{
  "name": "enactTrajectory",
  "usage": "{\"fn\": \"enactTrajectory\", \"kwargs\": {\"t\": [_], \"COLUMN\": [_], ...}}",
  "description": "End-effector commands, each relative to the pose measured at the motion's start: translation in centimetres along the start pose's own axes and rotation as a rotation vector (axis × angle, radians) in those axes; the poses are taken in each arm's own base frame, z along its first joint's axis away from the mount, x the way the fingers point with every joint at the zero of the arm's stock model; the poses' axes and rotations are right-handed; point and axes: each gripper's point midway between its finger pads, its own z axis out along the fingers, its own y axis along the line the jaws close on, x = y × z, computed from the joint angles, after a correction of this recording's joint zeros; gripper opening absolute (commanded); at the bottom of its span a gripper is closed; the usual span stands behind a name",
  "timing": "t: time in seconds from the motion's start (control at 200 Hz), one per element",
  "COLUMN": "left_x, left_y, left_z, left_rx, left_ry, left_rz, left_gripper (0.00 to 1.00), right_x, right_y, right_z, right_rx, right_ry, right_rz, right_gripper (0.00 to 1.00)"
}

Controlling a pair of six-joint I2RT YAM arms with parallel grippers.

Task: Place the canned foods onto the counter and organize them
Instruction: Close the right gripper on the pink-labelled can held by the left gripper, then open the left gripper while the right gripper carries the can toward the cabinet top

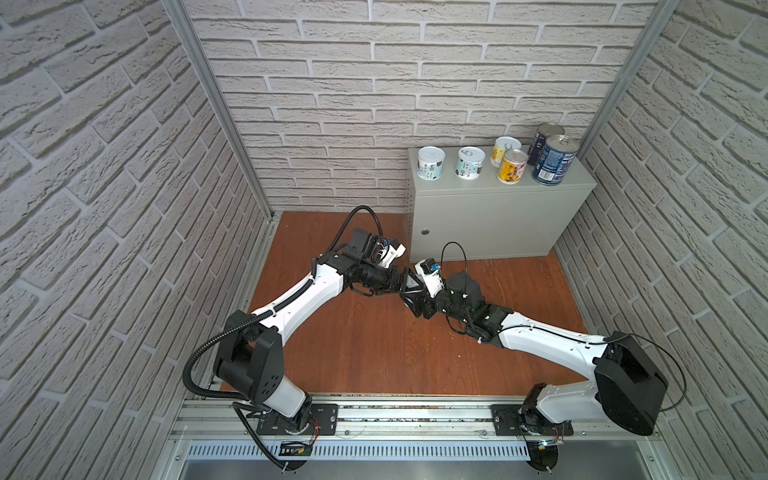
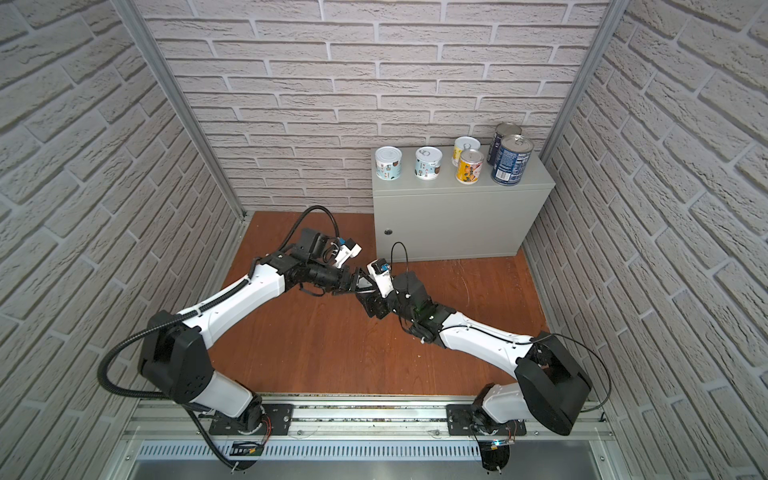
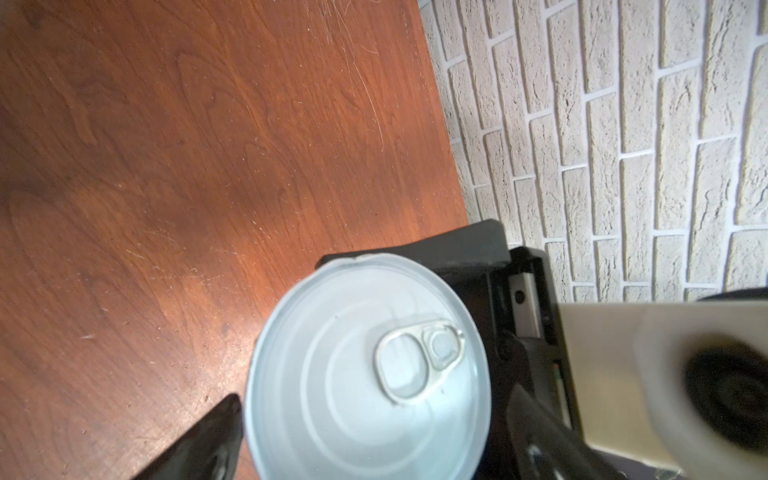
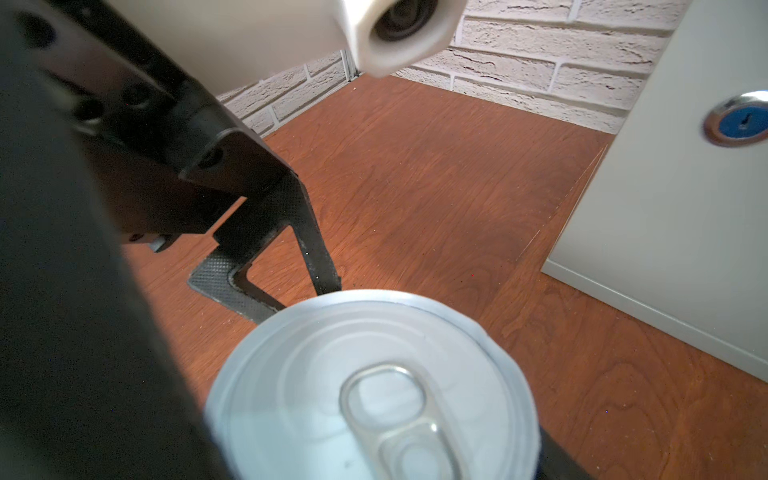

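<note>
A short can with a white lid and pull ring (image 3: pixel 368 374) hangs above the wooden floor between both grippers. My right gripper (image 4: pixel 374 436) is shut on the can (image 4: pixel 374 386). My left gripper (image 3: pixel 374 395) stands open around the same can, one finger (image 3: pixel 212 436) a little off its rim. Both top views show the grippers meeting mid-floor, left (image 1: pixel 403 286) and right (image 1: pixel 415 299), with the can mostly hidden. Several canned foods stand on the counter (image 1: pixel 498 216): two pale ones (image 1: pixel 431 163), two yellow ones (image 1: pixel 512 166), two tall dark blue ones (image 1: pixel 555 160).
The counter's front door with its round lock (image 4: pixel 739 120) is close to the right of the held can. Brick-pattern walls (image 1: pixel 374 83) close in the wooden floor (image 1: pixel 374 345) on three sides. The arm bases sit on a metal rail (image 1: pixel 415 419) at the front.
</note>
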Motion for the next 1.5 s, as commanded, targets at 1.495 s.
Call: {"fn": "enactTrajectory", "kwargs": {"t": [1.495], "left_x": [3.6], "left_y": [3.3], "left_z": [-9.1], "left_rx": [-0.256], "left_ry": [-0.262], "left_rz": [0.112], "left_gripper": [0.98], "right_x": [-20.5], "right_y": [-8.2], "right_z": [-12.6], "right_rx": [0.469], "right_ry": [-0.302], "right_rz": [0.009], "right_gripper": [0.57]}}
